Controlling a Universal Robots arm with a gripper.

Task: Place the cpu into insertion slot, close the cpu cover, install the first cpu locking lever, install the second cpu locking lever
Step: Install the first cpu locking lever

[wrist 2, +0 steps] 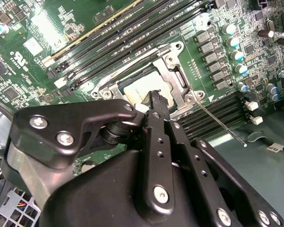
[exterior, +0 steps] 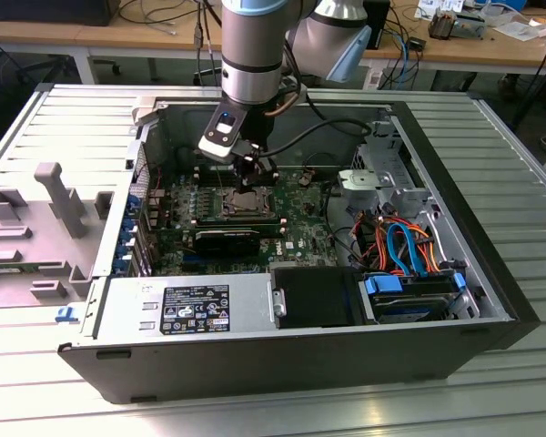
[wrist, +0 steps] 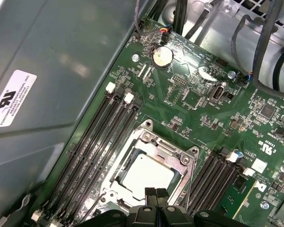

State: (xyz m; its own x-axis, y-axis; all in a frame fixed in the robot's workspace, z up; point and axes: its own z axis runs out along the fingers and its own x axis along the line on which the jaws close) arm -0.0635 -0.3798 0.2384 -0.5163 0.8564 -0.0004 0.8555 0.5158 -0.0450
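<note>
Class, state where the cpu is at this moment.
In the first wrist view the cpu lies in the insertion slot, framed by the cpu cover, between two banks of black memory slots, with the hand just at its edge.

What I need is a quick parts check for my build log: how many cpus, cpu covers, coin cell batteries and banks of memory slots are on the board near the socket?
cpu: 1
cpu cover: 1
coin cell battery: 1
banks of memory slots: 2
Total: 5
</note>
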